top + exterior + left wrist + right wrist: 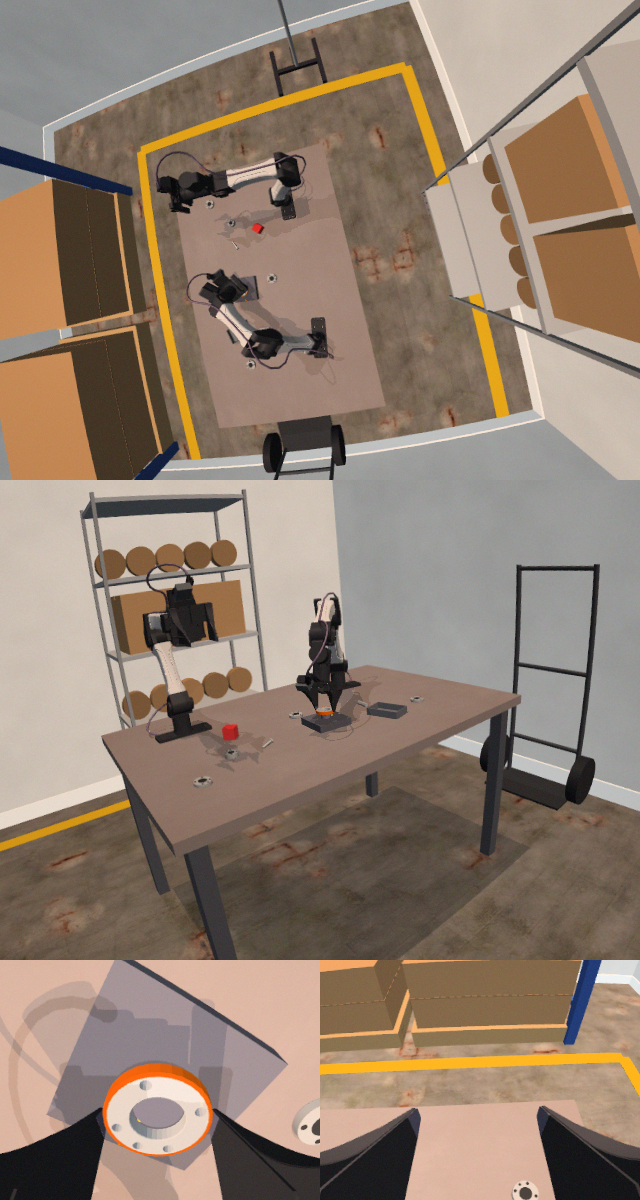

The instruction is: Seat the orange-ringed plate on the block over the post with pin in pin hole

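Note:
My left gripper (158, 1112) (325, 710) is shut on the orange-ringed plate (119, 1107) (324, 713), a finger on each side. The plate is held above the dark block (150, 1042) (324, 725) (251, 283), face up, seen tilted in the left wrist view. Its central hole is over the block; through it I see grey and a small yellow spot (139, 1121) near the hole's lower left edge. The post is otherwise hidden. I cannot tell which small hole is the pin hole. My right gripper (478, 1111) (201, 641) is open and empty, high over the table's far end.
A plain grey plate (300, 1122) lies beside the block. A dark tray (387, 715) (232, 336) stands near it. A red cube (230, 732) (257, 227), a bolt (267, 742) (235, 245) and several grey ring parts are also on the table.

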Controlling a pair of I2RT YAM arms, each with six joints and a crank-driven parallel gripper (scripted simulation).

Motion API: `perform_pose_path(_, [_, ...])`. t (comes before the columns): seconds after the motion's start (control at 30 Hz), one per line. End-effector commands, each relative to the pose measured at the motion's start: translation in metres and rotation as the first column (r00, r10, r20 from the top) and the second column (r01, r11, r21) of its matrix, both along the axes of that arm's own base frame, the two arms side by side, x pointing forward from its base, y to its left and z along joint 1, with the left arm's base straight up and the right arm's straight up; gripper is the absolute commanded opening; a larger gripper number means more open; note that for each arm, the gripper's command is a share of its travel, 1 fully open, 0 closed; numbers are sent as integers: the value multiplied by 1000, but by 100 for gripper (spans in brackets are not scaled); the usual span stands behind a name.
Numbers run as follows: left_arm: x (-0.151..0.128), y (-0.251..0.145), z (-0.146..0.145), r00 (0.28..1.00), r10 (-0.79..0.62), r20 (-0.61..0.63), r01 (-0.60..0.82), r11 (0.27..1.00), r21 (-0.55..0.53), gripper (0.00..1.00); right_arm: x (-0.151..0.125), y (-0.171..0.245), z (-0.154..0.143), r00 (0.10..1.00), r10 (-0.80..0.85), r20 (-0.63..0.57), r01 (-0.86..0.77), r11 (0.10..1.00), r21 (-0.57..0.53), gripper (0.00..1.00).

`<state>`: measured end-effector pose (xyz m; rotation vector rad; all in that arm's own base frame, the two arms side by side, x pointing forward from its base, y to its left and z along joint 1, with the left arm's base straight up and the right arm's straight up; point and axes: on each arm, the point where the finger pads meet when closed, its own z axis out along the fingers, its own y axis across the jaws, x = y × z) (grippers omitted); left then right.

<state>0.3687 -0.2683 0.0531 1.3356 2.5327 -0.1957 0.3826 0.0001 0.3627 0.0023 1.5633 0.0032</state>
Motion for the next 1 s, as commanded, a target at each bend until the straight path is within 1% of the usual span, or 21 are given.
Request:
perform_pose_path(0.0, [-3,3,-12,999,13,-30,-12,1000,13,0,0,2,14,999,1,34,-1,1000,-5,83])
perform_pose_path(0.03, [-5,4,-16,999,13,-34,-12,1000,16,0,0,2,14,999,1,34,-1,1000,-5,83])
perform_pose_path(0.1, [-3,2,-11,1000,12,-24,-12,1000,9,0,0,2,14,999,1,34,-1,1000,-5,83])
perform_pose_path(0.2, [-5,4,-16,1000,13,-29,-12,1000,11,0,0,2,14,999,1,34,-1,1000,-5,83])
perform_pose_path(0.3, [-7,5,-12,999,12,-37,-12,1000,18,0,0,2,14,999,1,34,-1,1000,-5,83])
perform_pose_path(0.33, [-1,0,-6,1000,5,-5,-5,1000,-2,0,0,2,14,999,1,34,-1,1000,-5,83])
perform_pose_path(0.37, [-6,5,-21,999,12,-37,-11,1000,18,0,0,2,14,999,1,34,-1,1000,-5,83])
perform_pose_path(0.43, [-5,4,-11,999,13,-34,-12,1000,15,0,0,2,14,999,1,34,-1,1000,-5,83])
perform_pose_path(0.47, [-3,2,-20,1000,12,-21,-12,1000,5,0,0,2,14,999,1,34,-1,1000,-5,83])
perform_pose_path(0.73, [-2,1,-33,1000,12,-21,-12,1000,5,0,0,2,14,999,1,34,-1,1000,-5,83])
perform_pose_path(0.87, [-5,4,-30,999,12,-31,-12,1000,13,0,0,2,14,999,1,34,-1,1000,-5,83])
perform_pose_path(0.9, [0,0,-26,1000,4,-10,-4,1000,3,0,0,2,14,999,1,34,-1,1000,-5,83])
perform_pose_path(0.93, [-6,5,-36,999,11,-36,-10,1000,20,0,0,2,14,999,1,34,-1,1000,-5,83])
perform_pose_path(0.97, [-4,4,-32,999,11,-30,-10,1000,16,0,0,2,14,999,1,34,-1,1000,-5,83])
